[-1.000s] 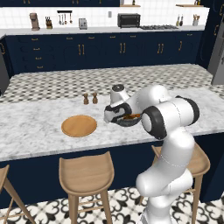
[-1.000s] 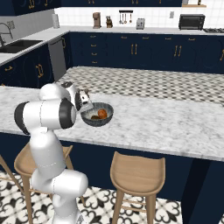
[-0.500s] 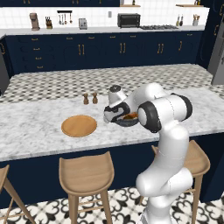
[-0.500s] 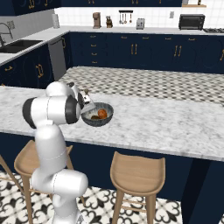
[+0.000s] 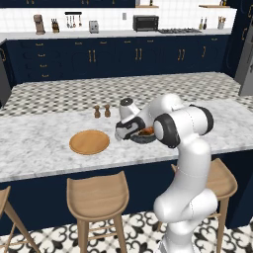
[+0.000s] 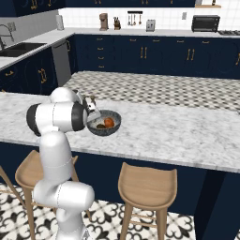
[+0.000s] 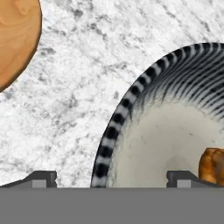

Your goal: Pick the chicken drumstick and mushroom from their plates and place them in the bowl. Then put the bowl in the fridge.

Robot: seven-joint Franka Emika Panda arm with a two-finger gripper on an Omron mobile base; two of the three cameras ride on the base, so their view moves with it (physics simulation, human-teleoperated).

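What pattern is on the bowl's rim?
The bowl has a black-and-white striped rim and a pale cream inside, clearest in the hand view.

Light is even and bright across all views, flat and rendered, with no glare and no single source to be told. On the white-grey marbled counter (image 5: 44, 143) shadows are faint; a soft dark patch lies inside the round dark grey speckled bowl (image 7: 131, 100). Base views look slightly soft and coarse. The close hand view is sharp, with no bending at its edges.
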